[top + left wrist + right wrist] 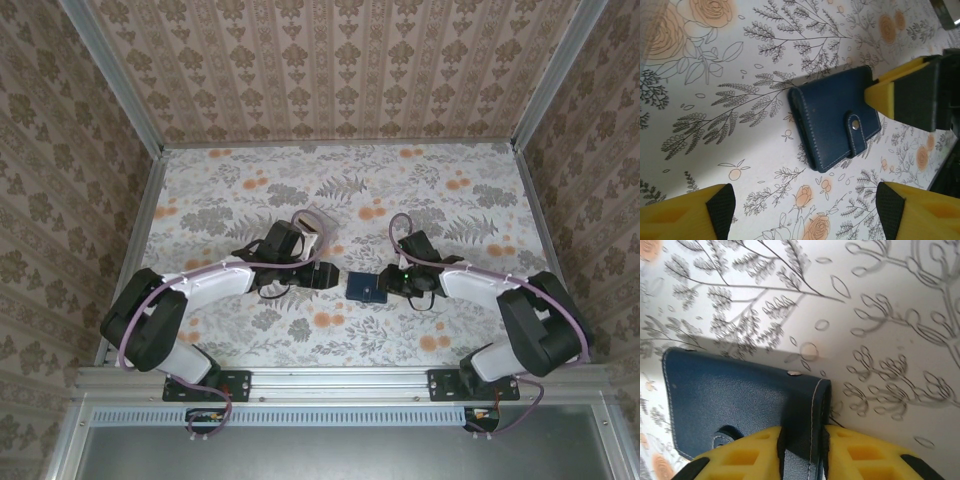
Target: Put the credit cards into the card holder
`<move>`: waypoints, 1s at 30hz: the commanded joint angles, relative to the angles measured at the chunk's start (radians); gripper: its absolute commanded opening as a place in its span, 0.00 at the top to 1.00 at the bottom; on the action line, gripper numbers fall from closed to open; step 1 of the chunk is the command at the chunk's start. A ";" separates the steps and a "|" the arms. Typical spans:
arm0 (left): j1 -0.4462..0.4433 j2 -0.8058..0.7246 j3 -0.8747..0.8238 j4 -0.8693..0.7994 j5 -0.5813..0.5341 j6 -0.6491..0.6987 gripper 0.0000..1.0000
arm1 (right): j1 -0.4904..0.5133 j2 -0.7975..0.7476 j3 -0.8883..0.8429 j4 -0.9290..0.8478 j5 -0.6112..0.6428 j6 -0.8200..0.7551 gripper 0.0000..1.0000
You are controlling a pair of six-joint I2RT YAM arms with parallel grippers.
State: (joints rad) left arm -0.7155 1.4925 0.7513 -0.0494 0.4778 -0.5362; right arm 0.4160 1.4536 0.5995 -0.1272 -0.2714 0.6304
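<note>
The card holder (364, 287) is a dark blue leather wallet lying flat on the flowered table, between the two arms. In the left wrist view the card holder (835, 117) is closed, its strap fastened by a metal snap (856, 125). My right gripper (802, 440) is closing on one folded edge of the card holder (730, 405), with a yellow finger on each side. My left gripper (807, 207) stands open just short of the holder, nothing between its fingers. In the top view the left gripper (335, 277) and right gripper (385, 285) face each other across the holder. The credit cards are hidden.
The flowered table (450, 330) is walled on three sides by patterned panels. A whitish shape (310, 222) sits just behind the left wrist; I cannot tell what it is. A metal rail (340, 380) runs along the near edge.
</note>
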 commanded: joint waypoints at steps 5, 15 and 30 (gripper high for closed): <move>0.093 -0.100 -0.057 -0.013 0.077 -0.020 0.23 | -0.012 0.026 -0.011 0.149 -0.189 -0.056 0.91; 0.192 -0.320 0.016 -0.226 0.137 0.172 0.23 | -0.010 -0.110 0.040 0.155 -0.438 -0.380 1.00; 0.017 -0.429 0.007 -0.304 0.203 0.965 0.01 | 0.178 -0.242 0.223 -0.231 -0.424 -1.143 1.00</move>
State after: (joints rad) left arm -0.7055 1.0443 0.7570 -0.3092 0.6666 0.2134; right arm 0.5732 1.2057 0.7849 -0.2199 -0.7101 -0.3157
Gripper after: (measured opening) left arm 0.988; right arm 0.058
